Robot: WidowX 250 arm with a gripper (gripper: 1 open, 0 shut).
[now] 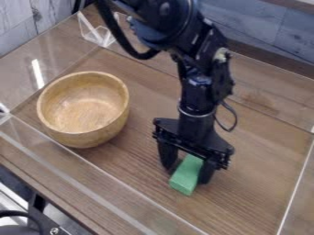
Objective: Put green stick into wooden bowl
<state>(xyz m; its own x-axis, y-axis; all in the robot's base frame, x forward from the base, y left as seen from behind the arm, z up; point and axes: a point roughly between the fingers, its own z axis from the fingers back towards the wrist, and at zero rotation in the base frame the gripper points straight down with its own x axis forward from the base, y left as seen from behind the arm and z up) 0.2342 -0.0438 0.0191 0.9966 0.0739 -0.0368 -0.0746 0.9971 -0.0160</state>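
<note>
The green stick [185, 176] lies flat on the wooden table near the front, right of centre. My gripper [189, 163] has come down over its far end, with the black fingers [164, 156] standing open on either side of the bar. I cannot tell whether the fingers touch it. The upper part of the stick is hidden behind the gripper. The wooden bowl [84, 108] sits upright and empty at the left, well apart from the stick and the arm.
Clear acrylic walls [73, 165] fence the table on the front and sides. A small clear stand [101, 30] sits at the back left. Bare tabletop lies between the bowl and the stick.
</note>
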